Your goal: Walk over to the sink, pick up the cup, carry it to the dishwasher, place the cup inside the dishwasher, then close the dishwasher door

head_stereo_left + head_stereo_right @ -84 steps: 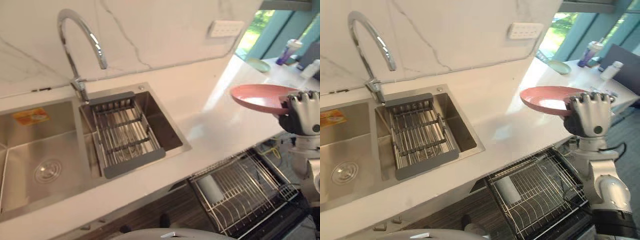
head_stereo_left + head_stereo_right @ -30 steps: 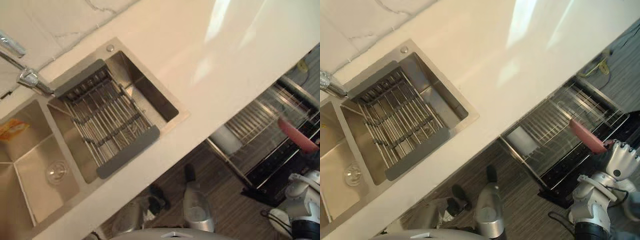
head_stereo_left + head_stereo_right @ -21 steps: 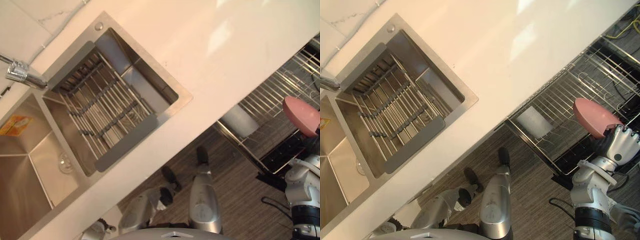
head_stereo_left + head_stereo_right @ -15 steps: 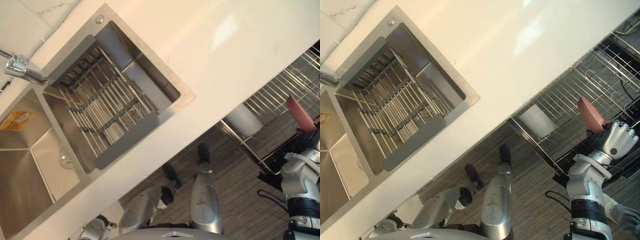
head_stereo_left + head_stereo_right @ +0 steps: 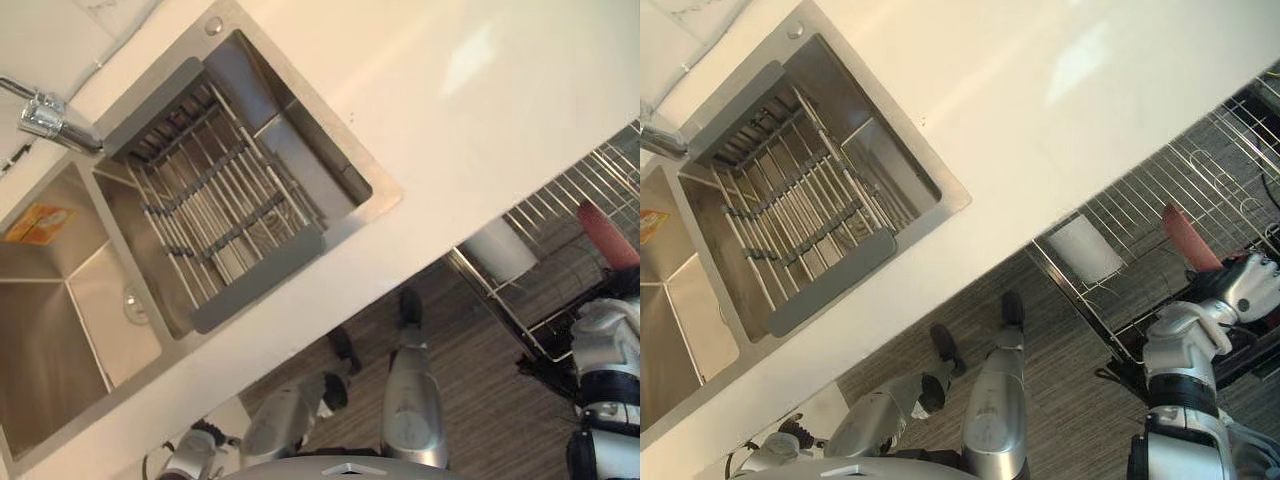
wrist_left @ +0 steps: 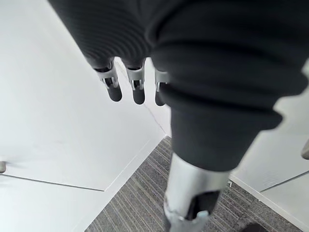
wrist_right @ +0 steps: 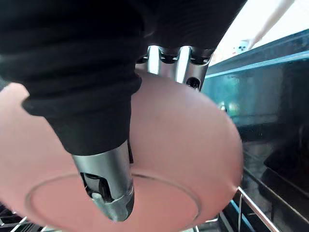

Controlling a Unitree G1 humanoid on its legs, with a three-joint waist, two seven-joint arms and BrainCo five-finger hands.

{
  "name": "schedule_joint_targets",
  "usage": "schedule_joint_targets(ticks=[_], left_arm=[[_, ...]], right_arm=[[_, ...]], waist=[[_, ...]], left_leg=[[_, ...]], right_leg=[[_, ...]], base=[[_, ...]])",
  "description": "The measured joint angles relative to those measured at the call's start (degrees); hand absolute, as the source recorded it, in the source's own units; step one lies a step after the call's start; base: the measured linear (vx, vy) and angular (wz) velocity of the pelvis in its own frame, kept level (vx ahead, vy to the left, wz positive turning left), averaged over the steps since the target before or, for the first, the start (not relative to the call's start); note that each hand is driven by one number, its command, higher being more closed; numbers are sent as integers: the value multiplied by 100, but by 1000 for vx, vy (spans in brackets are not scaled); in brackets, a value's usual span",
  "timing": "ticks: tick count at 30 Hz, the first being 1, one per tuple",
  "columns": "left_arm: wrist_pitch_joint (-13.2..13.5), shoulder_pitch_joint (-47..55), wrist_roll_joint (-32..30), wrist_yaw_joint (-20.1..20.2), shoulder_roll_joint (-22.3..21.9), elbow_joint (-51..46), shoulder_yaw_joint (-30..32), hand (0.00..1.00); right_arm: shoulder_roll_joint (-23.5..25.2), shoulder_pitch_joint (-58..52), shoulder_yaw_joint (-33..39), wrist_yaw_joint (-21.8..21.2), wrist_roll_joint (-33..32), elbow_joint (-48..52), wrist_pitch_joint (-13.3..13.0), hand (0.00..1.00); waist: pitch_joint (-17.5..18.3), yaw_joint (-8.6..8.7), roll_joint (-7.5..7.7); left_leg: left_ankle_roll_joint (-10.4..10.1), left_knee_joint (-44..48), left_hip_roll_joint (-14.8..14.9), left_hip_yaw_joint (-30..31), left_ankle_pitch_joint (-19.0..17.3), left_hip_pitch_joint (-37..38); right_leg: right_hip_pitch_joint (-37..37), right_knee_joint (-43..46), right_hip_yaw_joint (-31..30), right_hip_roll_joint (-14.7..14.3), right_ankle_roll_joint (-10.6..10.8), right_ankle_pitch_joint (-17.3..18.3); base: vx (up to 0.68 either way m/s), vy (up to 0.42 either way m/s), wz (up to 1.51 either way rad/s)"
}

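Note:
My right hand [image 5: 1248,285] is shut on a pink plate [image 5: 1187,240], not a cup. The plate stands on edge in the pulled-out wire rack [image 5: 1140,200] of the dishwasher below the counter. In the right wrist view the thumb [image 7: 108,186] lies across the plate's [image 7: 193,154] underside and the fingers [image 7: 181,63] curl over its far rim. A white cup [image 5: 1087,248] lies on its side in the rack, left of the plate. My left hand [image 6: 126,88] hangs low by the cabinet and the floor, fingers straight, holding nothing.
The white counter [image 5: 450,100] runs across the view above the rack. A steel double sink [image 5: 60,300] sits at the left with a grey-framed drain rack [image 5: 215,210] in its right basin and a faucet [image 5: 45,115] behind. Grey striped floor [image 5: 1080,400] lies below.
The camera has tilted and swung. My right hand has brought the pink plate from above the counter down into the dishwasher rack and turned it on edge.

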State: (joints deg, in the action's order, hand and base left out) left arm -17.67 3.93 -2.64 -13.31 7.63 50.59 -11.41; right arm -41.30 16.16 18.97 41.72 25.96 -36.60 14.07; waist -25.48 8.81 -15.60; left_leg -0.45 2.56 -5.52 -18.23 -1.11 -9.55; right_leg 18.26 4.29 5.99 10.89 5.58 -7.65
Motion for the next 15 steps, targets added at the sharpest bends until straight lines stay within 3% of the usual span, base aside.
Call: schedule_joint_targets(ticks=[4, 8, 13, 15], left_arm=[[60, 0, -577, 350, -1, -76, -39, 0], [-7, 0, -473, 493, 0, -266, -73, 0], [34, 9, -314, 734, -4, -259, -121, 0], [30, 15, -317, 929, -26, -251, -121, 0]], right_arm=[[-26, 123, 193, -172, -164, -62, 195, 0], [-16, 141, 196, -193, -217, -47, 181, 0], [125, -23, 200, -509, -553, 109, -320, 0], [390, -278, 188, -944, -905, 686, -736, 0]], waist=[[0, 8, -6], [3, 2, -4], [3, -43, -2], [-1, -41, 3]], left_leg=[[-19, 0, 7, 91, 19, 23], [-19, 0, 7, 118, 19, 84], [-18, -16, 16, 163, 20, 243], [3, -93, 35, 217, 33, 428]], right_leg=[[3, 160, 88, 16, -5, 126], [-3, 272, 82, 19, -6, 203], [-92, 431, 95, 29, -12, 325], [-267, 434, 131, 8, 14, 379]], base=[[20, -31, 12], [5, -8, -1], [4, -14, 0], [10, -24, 4]])
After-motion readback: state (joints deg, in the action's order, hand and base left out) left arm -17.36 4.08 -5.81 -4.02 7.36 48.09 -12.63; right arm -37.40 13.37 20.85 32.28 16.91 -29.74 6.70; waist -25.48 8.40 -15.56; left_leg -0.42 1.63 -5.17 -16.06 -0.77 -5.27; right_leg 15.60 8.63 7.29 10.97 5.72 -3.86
